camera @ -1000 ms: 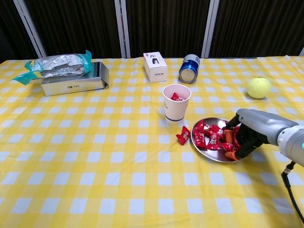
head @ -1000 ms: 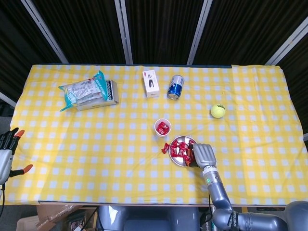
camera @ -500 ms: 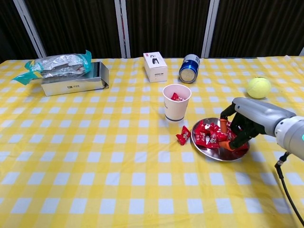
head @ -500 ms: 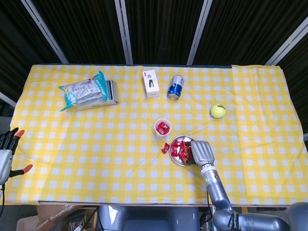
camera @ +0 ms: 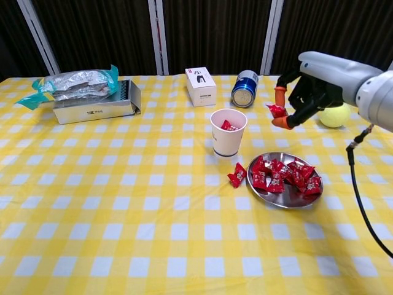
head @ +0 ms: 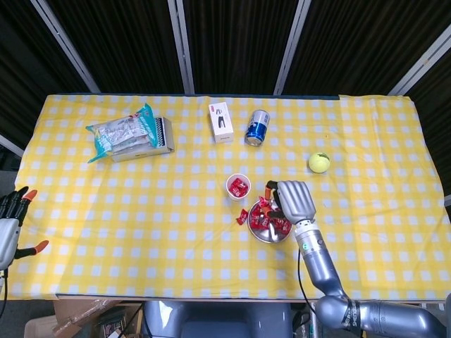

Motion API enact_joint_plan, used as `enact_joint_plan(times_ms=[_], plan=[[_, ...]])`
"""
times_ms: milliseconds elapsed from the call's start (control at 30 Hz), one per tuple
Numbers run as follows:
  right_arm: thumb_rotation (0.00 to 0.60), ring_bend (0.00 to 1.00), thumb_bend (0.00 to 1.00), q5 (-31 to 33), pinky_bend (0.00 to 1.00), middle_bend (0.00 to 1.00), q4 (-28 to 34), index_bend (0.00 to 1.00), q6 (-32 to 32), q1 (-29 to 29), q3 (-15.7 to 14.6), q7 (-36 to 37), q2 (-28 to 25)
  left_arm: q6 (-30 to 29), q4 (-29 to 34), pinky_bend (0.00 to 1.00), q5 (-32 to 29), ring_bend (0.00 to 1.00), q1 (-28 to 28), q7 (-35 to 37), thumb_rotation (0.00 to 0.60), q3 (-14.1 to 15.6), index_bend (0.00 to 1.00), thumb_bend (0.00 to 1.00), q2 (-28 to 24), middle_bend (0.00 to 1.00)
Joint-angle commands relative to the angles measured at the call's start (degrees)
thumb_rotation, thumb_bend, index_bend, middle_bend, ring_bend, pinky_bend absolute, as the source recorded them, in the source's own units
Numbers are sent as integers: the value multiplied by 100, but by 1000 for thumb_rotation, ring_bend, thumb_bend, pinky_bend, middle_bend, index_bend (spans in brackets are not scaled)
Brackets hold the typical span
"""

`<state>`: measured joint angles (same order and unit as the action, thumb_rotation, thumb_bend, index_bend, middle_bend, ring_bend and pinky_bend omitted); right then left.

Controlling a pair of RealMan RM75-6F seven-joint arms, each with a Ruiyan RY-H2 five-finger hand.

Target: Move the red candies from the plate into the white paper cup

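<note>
Nearest the robot, the metal plate (camera: 286, 198) holds a heap of red candies (camera: 285, 175), with one stray candy (camera: 236, 176) lying on the yellow checked cloth (camera: 123, 233) just beside its left rim. Behind that stands the white paper cup (camera: 228, 133), a few candies already in it. The right hand (camera: 307, 92) hangs above the plate, to the right of the cup, pinching a single sweet (camera: 276, 110) between its orange fingertips. Farther back sit a tennis ball (camera: 334, 114), a blue can (camera: 244, 88), a small white box (camera: 201, 86) and a tray with a foil bag (camera: 77, 83). The left hand (head: 8, 222) rests off the table's edge, fingers spread and empty. A second ago the right hand was down in the plate; it has risen since.
</note>
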<state>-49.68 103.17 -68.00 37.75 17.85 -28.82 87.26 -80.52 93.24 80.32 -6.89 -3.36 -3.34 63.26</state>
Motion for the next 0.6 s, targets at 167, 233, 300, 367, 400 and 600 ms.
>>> enact_joint_plan(times_ms=[167,233,300,367,400,600], plan=[[600,851,564,417,947,865,-208,692,223,432,285,-227,146,28,-2,0,-16,0,-15,5,600,-6,0,63,0,0],[600,851,564,517,947,865,-337,692,284,543,337,-249,226,39,-5,0,-19,0,-20,12,600,-6,0,63,-5,0],[600,851,564,604,947,865,-481,692,340,650,378,-269,310,51,-8,0,-27,0,-24,18,600,-7,0,63,-9,0],[600,851,565,698,947,865,-696,692,419,795,430,-292,427,73,-8,0,-51,0,-30,37,600,-13,0,63,-16,0],[600,851,565,727,947,865,-769,692,442,840,448,-295,467,83,-9,0,-61,0,-33,41,600,-16,0,63,-19,0],[600,851,564,946,947,865,-1333,672,616,1172,583,-288,750,155,18,0,-127,0,-42,83,600,-16,0,64,-55,0]])
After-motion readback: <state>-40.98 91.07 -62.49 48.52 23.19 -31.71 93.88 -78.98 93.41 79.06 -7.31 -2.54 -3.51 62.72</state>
